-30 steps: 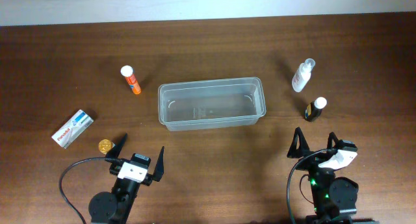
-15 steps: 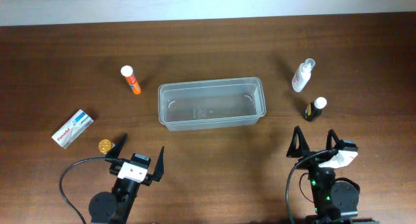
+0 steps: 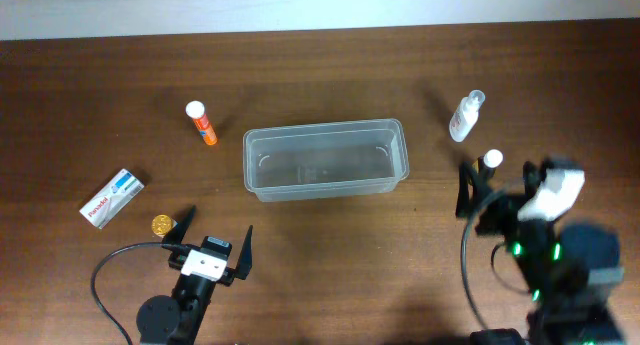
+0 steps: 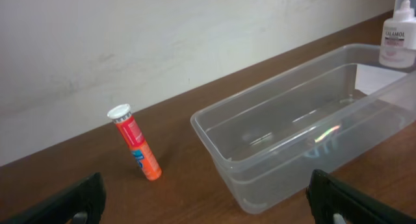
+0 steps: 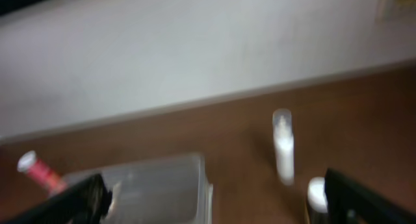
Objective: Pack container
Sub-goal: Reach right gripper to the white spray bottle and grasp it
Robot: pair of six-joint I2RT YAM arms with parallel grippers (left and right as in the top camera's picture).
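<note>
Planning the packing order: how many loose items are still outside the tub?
5. Orange tube left of the tub; box and small gold disc front left; white bottle back right; dark bottle, its cap and part of its body showing, by the right fingers. The arm could hide more.

The table (image 3: 330,260) is of dark brown wood. Near its middle stands the clear plastic container (image 3: 325,192). Left of it stands an orange tube (image 3: 202,124) with a white cap. Further left lie a small white and blue box (image 3: 112,198) and, near it, a small golden round thing (image 3: 160,224). Right of the container stand a white spray bottle (image 3: 464,117) and a dark bottle (image 3: 491,159) with a white cap.
</note>
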